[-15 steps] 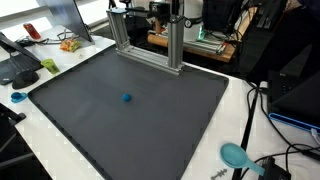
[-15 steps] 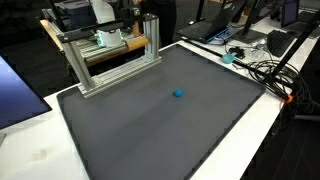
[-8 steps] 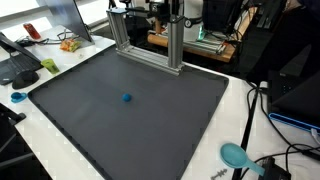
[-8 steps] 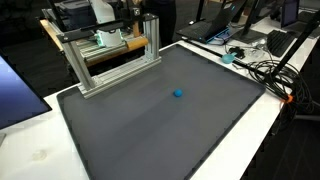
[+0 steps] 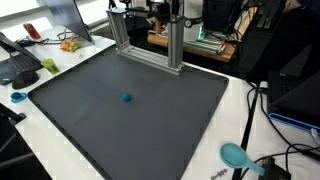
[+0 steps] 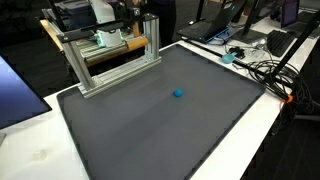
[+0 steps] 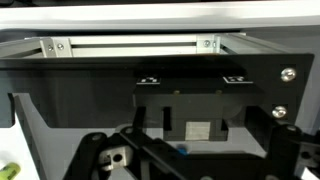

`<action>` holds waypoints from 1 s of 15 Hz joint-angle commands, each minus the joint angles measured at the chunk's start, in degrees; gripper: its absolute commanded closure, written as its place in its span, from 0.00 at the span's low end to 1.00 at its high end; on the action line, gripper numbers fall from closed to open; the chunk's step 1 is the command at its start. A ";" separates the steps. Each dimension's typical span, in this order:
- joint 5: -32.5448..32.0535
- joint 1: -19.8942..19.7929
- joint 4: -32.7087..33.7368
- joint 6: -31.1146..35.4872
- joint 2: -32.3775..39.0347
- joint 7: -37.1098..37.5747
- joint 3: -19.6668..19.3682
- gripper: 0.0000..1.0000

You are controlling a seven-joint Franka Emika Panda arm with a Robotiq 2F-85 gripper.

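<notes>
Slightly lower now behind the metal frame (image 5: 148,40), fingers (image 7: 285,150) apart and empty, far from the little blue ball (image 5: 127,98) on the desk (image 5: 232,110); needs a long reach over first.

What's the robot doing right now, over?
Gripper open, empty, facing a black panel. Small blue ball alone on dark grey mat, untouched. Silver metal frame at mat's back edge.

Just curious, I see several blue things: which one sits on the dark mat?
The small blue object near the middle of the mat; the teal dish and the little blue piece lie off it, on the table.
</notes>
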 commanded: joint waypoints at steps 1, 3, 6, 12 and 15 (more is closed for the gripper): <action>-0.74 -0.46 -0.20 0.80 1.03 0.97 0.33 0.00; -0.95 -0.44 -0.17 0.61 1.44 0.81 0.37 0.00; -0.98 -0.44 -0.03 -0.21 2.01 0.66 0.25 0.00; -1.75 -0.73 0.06 -1.54 2.13 0.69 0.27 0.00; -1.94 -0.81 0.05 -1.74 1.94 0.65 0.17 0.00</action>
